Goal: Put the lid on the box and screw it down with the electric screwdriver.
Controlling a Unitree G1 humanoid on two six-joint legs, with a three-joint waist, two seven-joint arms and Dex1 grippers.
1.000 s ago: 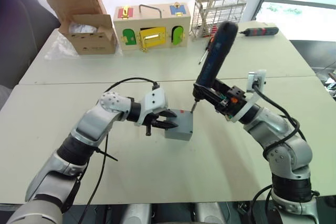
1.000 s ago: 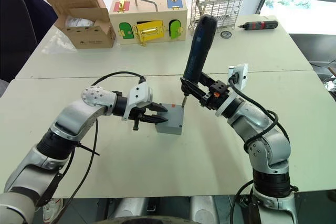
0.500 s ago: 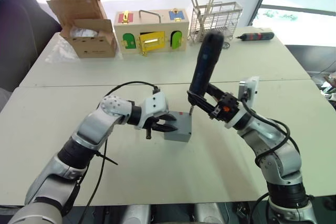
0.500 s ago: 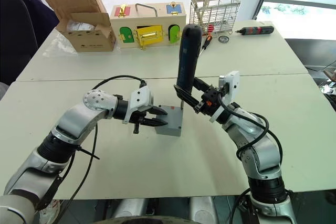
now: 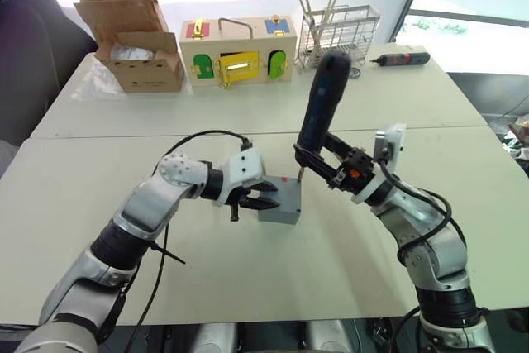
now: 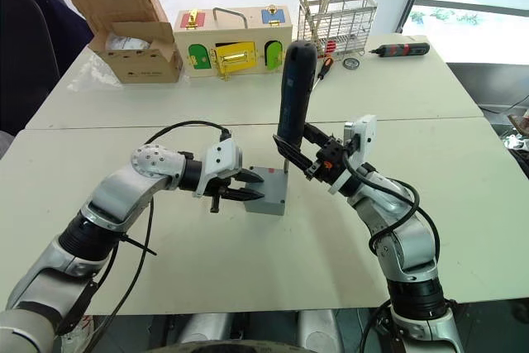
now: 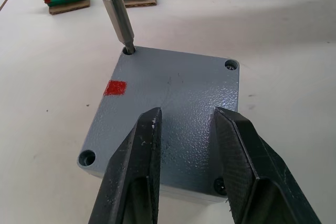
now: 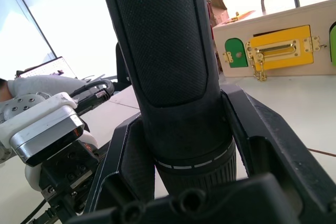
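Near the middle of the bench (image 5: 74, 204) sits the box (image 5: 282, 202) with the lid (image 7: 173, 114) on it. At its 9 o'clock, the left tool (image 7: 184, 129) hovers over the lid, fingers narrowly parted and gripping nothing. From 3 o'clock, the right tool (image 8: 181, 145) grips the electric screwdriver (image 5: 321, 101), whose bit stands in a lid corner hole beside the red mark (image 7: 114, 87).

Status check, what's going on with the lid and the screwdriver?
Right gripper clamps the electric screwdriver, bit in a corner hole of the lid. Left gripper open over the lid, which sits on the box. Nothing blocking.
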